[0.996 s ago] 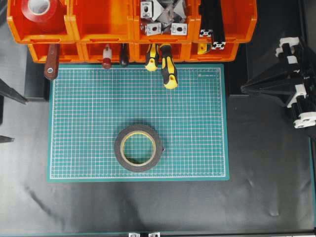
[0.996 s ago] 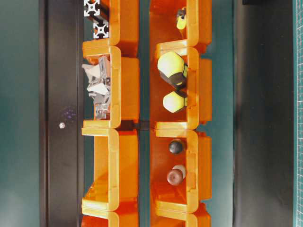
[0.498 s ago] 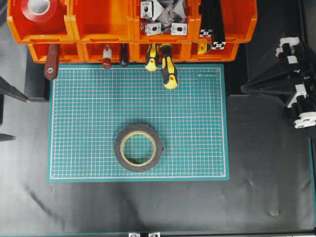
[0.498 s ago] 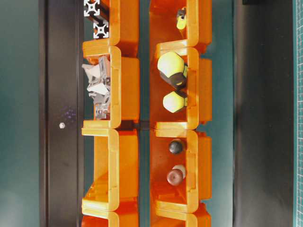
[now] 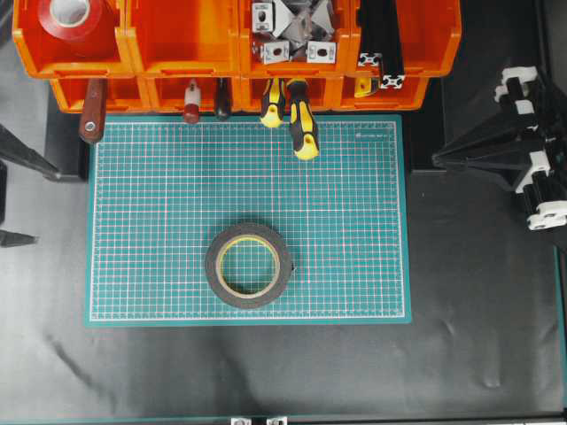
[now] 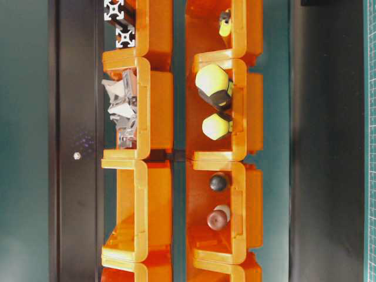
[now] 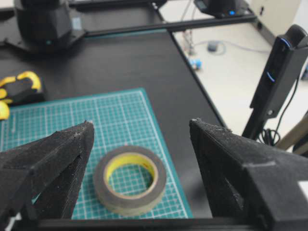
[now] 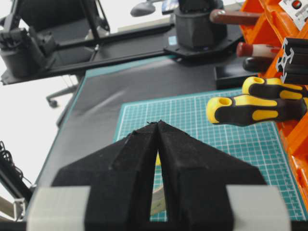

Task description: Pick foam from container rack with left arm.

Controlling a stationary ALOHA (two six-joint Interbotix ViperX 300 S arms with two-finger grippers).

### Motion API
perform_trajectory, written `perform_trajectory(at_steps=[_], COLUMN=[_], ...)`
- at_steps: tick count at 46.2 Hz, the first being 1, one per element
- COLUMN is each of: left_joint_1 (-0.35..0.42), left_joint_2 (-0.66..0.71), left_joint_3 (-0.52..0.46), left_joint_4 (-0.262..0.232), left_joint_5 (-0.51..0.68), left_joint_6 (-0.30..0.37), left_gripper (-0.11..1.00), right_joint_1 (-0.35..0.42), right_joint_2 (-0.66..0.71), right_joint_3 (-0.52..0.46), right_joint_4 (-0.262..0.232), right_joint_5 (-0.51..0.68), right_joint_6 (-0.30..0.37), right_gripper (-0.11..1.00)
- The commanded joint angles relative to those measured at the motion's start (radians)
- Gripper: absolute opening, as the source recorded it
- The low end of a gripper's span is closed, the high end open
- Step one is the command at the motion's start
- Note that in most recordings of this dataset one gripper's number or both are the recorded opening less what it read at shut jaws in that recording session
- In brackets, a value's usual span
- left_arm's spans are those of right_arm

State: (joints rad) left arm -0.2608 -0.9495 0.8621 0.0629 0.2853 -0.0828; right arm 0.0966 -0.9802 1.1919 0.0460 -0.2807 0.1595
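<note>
Black foam-padded tools (image 7: 139, 139), white tabs on R tool (image 8: 158, 126).

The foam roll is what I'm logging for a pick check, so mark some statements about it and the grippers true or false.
1. The foam roll lies flat on the green mat. True.
2. The left gripper is shut on the foam roll. False: its jaws stand wide open, holding nothing.
3. The right gripper is shut. True.
4. The red tape sits on the mat. False: it is in an upper orange bin.
5. The foam roll stands on edge. False: it lies flat.
</note>
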Motion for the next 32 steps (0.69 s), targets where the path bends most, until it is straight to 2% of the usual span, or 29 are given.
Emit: perform_trajectory(at_steps=[1,32], left_joint_1=[0.002,0.003], left_joint_2=[0.006,-0.005], left_joint_3=[-0.009,-0.002], left_joint_4=[0.003,0.003], left_joint_5=[-0.011,-0.011], left_joint_6=[-0.002,-0.002], left_gripper=[0.77,0.77], right_joint_1=[0.003,0.003], right_joint_2=[0.005,0.0], right_joint_3=[-0.021,-0.021], right_joint_4=[0.002,0.002], right_joint_5=[0.002,0.003], right_joint_6=[0.0,0.0], right_gripper=[0.0,0.0])
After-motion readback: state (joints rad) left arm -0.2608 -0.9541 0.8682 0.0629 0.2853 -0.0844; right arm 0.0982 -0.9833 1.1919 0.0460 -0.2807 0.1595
